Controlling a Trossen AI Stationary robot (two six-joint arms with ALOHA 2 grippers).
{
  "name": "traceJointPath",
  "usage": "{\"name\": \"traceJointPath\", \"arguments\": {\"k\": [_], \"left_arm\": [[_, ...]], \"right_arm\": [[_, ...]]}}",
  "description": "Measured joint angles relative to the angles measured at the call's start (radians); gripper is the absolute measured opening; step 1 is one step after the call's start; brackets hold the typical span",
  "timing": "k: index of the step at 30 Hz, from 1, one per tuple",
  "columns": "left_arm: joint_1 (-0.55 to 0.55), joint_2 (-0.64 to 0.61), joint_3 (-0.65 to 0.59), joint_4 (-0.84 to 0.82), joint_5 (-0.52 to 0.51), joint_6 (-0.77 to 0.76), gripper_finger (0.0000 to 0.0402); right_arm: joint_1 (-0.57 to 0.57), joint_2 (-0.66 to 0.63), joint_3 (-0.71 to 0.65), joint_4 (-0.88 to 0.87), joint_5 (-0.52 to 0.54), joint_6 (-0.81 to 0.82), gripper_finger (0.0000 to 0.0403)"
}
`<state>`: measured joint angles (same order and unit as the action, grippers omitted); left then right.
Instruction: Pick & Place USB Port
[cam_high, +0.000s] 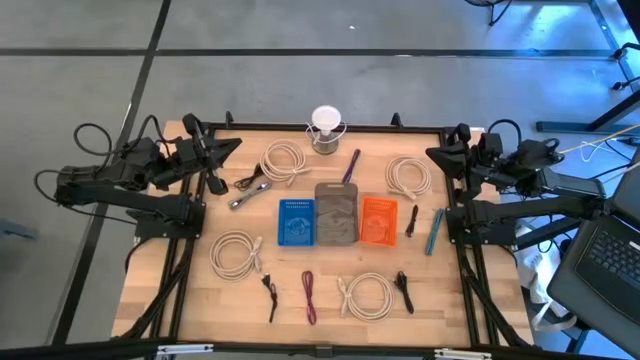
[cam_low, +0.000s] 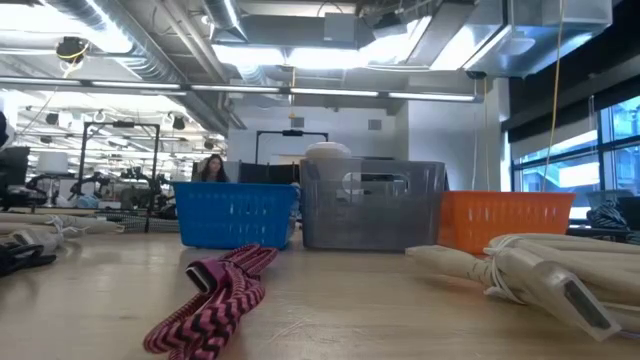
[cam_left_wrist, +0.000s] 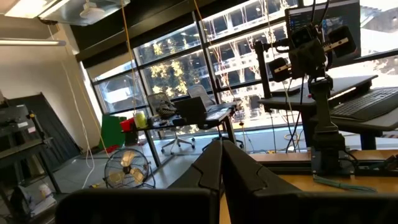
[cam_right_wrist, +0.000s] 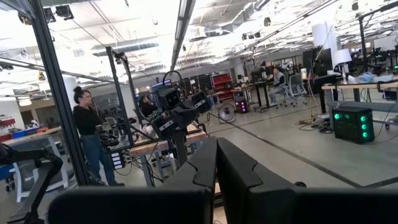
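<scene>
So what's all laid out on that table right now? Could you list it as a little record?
Baskets: blue basket, grey basket, orange basket, side by side mid-table
White cables: four coils, e.g. one near the left front
Small cables: magenta cable, several black ones
Left gripper: shut, raised at the table's back left corner
Right gripper: shut, raised at the back right corner
Held: nothing

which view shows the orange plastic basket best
The high view: the orange plastic basket shows whole, rightmost in a row with the grey and blue baskets. The low view shows only its side, partly behind white cables. Neither wrist view shows it.
</scene>
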<state>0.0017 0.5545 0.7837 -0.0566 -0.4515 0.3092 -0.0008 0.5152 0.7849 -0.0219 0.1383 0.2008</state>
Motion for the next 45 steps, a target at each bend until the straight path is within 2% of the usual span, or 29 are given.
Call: {"name": "traceJointPath", "arguments": {"k": [5, 10, 13, 16, 18, 21, 25, 28, 33, 38, 45], "left_arm": [[0.0, 0.0, 0.0, 0.003, -0.005, 0.037, 0.0004], [0.001, -0.001, 0.0, 0.009, -0.089, 0.197, 0.0004], [0.001, 0.0, 0.0, 0.009, -0.105, 0.207, 0.0004], [0.001, 0.0, 0.0, 0.009, -0.097, 0.19, 0.0004], [0.001, 0.0, 0.0, 0.009, -0.086, 0.169, 0.0004], [0.001, 0.0, 0.0, 0.009, -0.071, 0.126, 0.0004], [0.001, 0.0, 0.0, 0.015, -0.07, 0.054, 0.0004], [0.001, 0.0, 0.0, 0.029, -0.069, -0.018, 0.0004], [0.001, 0.0, 0.0, 0.031, -0.042, -0.074, 0.0004], [0.001, 0.0, 0.0, 0.031, -0.045, -0.064, 0.0004], [0.001, 0.0, 0.0, 0.03, -0.051, -0.063, 0.0004]], "right_arm": [[0.0, 0.002, 0.0, 0.03, 0.0, -0.021, 0.0016], [0.0, 0.019, 0.0, -0.005, 0.019, -0.252, 0.0016], [0.0, 0.03, 0.0, -0.084, 0.149, -0.326, 0.0016], [-0.007, 0.04, 0.0, -0.25, 0.353, -0.333, 0.0016], [-0.02, 0.048, 0.001, -0.392, 0.46, -0.283, 0.0016], [-0.056, 0.075, 0.049, -0.664, 0.52, -0.137, 0.0016], [-0.126, 0.162, 0.21, -1.024, 0.52, 0.015, 0.0019], [-0.181, 0.253, 0.361, -1.211, 0.496, 0.04, 0.0035], [-0.267, 0.402, 0.546, -1.399, 0.325, 0.056, 0.0078], [-0.311, 0.515, 0.582, -1.537, 0.261, 0.084, 0.0135], [-0.321, 0.598, 0.539, -1.508, 0.234, 0.04, 0.0192]]}}
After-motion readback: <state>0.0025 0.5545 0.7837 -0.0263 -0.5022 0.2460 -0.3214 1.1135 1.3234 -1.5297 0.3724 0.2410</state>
